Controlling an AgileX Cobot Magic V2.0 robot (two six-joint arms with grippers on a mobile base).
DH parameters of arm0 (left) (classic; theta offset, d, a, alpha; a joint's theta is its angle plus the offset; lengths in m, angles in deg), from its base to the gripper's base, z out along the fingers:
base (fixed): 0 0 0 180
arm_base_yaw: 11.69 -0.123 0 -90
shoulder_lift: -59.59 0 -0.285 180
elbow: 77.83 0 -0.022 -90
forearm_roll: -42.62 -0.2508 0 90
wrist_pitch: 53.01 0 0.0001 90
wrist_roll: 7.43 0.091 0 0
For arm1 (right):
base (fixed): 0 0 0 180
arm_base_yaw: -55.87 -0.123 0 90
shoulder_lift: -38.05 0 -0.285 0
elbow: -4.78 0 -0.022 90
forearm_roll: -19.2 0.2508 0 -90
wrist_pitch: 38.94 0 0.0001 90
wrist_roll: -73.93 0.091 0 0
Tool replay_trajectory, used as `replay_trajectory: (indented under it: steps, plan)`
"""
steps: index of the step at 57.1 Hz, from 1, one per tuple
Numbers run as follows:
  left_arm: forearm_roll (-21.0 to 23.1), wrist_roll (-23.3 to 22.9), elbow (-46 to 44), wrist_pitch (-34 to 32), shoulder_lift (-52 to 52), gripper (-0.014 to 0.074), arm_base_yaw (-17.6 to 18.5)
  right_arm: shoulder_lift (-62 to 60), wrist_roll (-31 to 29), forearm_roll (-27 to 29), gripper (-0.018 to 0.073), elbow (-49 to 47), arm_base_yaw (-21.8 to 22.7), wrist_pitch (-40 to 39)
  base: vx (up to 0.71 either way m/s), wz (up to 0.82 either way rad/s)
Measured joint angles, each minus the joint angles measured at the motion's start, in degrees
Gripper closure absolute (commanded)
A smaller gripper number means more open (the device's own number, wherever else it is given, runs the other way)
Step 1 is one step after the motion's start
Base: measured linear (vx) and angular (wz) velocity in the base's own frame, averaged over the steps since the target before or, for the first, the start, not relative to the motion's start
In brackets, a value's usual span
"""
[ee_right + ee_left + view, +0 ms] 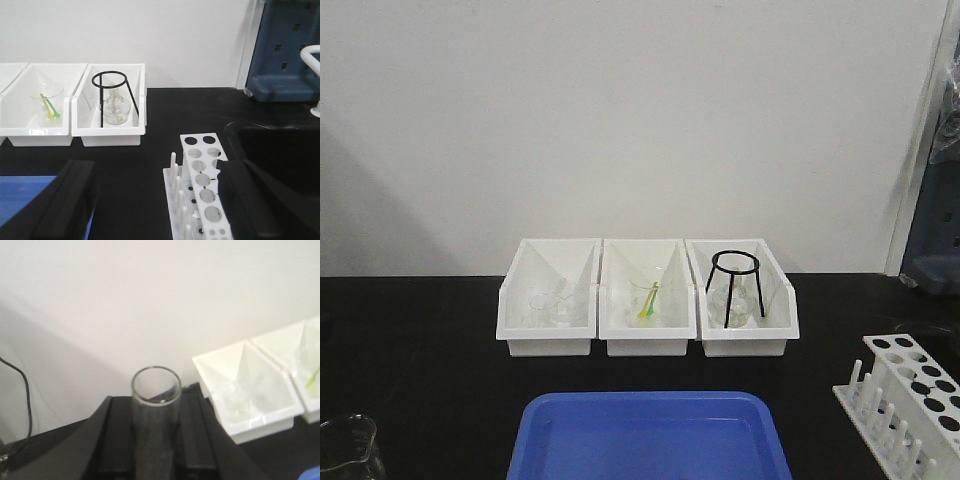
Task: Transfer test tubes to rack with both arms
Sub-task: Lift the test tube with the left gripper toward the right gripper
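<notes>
We count one test tube (155,430), clear glass with an open round rim, upright and gripped in the left pincer (156,405). The right pincer (160,200) is spread wide, one white pierced plastic rack (202,185) showing between its fingers. Three white bins (646,335), one blue tray (645,435); matte black table (420,340), plain white wall (620,120).

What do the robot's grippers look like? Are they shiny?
Not shiny. Both are matte black. The left gripper has two flat, blocky fingers with straight edges. The right gripper has two thick, wedge-shaped fingers. A thin black cable shows beside the left one. No markings show, and the arms themselves are out of view.
</notes>
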Motion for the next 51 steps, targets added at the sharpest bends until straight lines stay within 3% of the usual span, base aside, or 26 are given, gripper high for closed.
replay_trajectory:
  steps: [12,26,37,51]
  plan:
    - [0.0,-8.4,0.0,0.17,0.55,0.0617,2.76,0.11,0.0,0.0,-0.0003,0.0,0.0,0.06,0.0,0.0]
    - [0.0,-9.87,0.0,-1.9,-3.52,0.0617,12.92,2.85,-0.86,0.05,0.0009,0.0,-1.88,1.85,0.0,0.0]
    - [0.0,-10.34,0.0,-5.54,-8.57,0.0617,22.41,6.66,-3.61,0.05,0.0032,0.0,-11.16,1.91,0.0,0.0]
    - [0.0,-14.55,0.0,-12.69,-12.57,0.0617,32.95,10.27,-5.12,0.05,0.0032,0.0,-23.72,-1.0,0.0,0.0]
